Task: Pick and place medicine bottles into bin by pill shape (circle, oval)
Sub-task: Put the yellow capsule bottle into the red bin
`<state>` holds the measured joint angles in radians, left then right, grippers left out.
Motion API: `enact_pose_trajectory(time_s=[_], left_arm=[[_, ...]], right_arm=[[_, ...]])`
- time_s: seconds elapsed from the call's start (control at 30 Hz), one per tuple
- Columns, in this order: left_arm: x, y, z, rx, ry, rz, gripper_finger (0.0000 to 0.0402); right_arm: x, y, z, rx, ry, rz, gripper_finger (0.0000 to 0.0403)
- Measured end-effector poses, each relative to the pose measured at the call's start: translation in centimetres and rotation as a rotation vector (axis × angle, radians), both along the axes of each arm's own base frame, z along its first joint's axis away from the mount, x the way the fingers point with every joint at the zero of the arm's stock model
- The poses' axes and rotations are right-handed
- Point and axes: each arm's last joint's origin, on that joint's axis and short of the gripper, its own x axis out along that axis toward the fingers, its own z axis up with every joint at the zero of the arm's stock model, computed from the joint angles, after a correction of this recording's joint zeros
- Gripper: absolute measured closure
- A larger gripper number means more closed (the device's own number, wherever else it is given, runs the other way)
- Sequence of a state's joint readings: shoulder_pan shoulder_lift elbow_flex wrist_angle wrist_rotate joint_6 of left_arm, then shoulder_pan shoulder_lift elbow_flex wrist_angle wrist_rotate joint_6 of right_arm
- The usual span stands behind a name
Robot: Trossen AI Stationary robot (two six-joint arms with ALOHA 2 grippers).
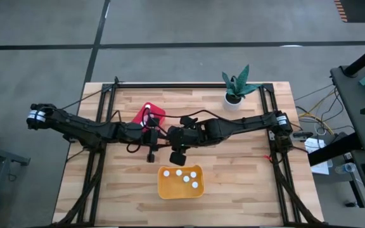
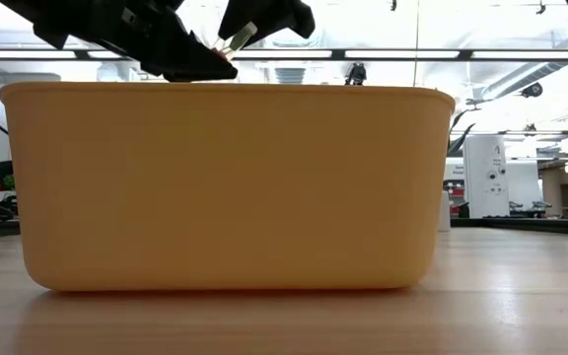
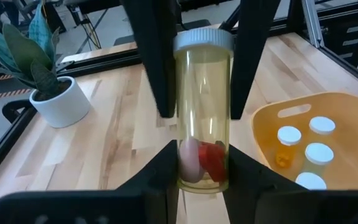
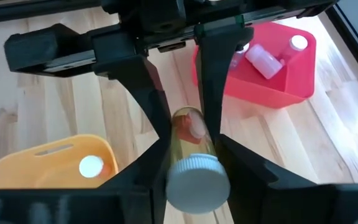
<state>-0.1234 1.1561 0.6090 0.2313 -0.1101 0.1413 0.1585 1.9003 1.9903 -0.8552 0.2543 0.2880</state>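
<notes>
One medicine bottle, clear-walled with a white cap and a pale and a red pill inside, is held tilted above the table between both grippers. My left gripper is shut on its bottom end and my right gripper on its cap end. They meet over the table's middle, just beyond the yellow-orange bin, which holds several white-capped bottles. The red bin holds more bottles. In the low view the grippers show above the yellow bin's wall. My left gripper pinches the bottle's bottom end between its two fingers, coming level from the table's left, fingers along the bottle. The bottle is tilted, cap end higher, clear of the table. My right gripper pinches the cap end and upper body between its two fingers, coming slanted down from the table's right, fingers along the bottle, cap toward its wrist.
A white pot with a green plant stands at the table's far right. The red bin sits just beyond the left gripper. Black frame rails run along both table sides. Bare wood lies at the near left and near right.
</notes>
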Motion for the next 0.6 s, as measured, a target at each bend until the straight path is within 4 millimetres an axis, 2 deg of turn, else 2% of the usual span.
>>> enact_pose_trajectory(time_s=[0.1,0.27,0.6], left_arm=[[0.0,0.0,0.2,0.005,-0.01,-0.002,0.0331],[-0.2,0.0,0.3,0.022,-0.053,-0.008,0.0331],[-0.3,-0.2,0.5,0.042,-0.146,-0.073,0.0331]], right_arm=[[-0.1,0.0,0.2,-0.001,-0.005,0.002,0.0268],[-1.1,0.4,1.8,-0.004,-0.042,0.018,0.0246],[-4.5,4.2,4.4,-0.127,-0.114,0.046,0.0225]])
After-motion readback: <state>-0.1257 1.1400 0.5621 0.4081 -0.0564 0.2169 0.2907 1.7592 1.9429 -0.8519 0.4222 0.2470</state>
